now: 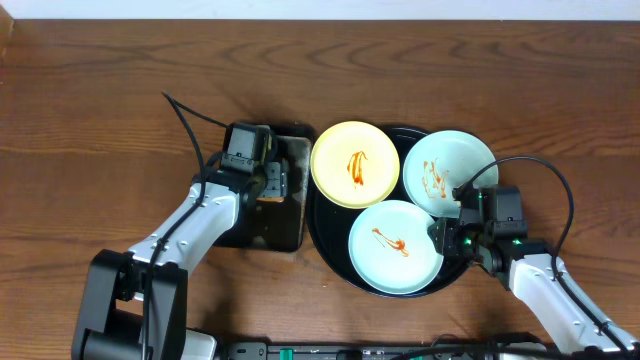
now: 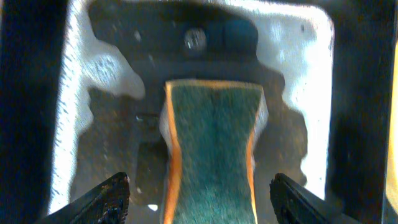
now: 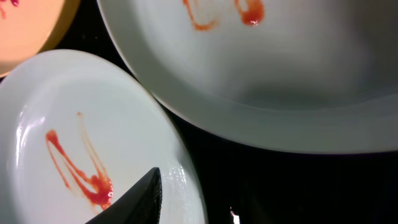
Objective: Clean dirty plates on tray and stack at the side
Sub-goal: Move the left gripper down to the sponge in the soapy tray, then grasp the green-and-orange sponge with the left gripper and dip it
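Currently, three plates are sitting on the tray point(image 1: 326, 238): yellow plate point(image 1: 355, 165) far left, far mint plate point(image 1: 448, 172) right, near mint plate point(image 1: 395, 247) in front, all carrying orange-red smears. The left gripper point(image 2: 202, 198) is hanging over the sponge point(image 2: 211, 149) in the pan point(image 1: 283, 228), fingers spread wide either side. The right gripper point(image 1: 443, 235) is hovering at the near mint plate's right rim. Only one finger is showing, but the gripper is part open.
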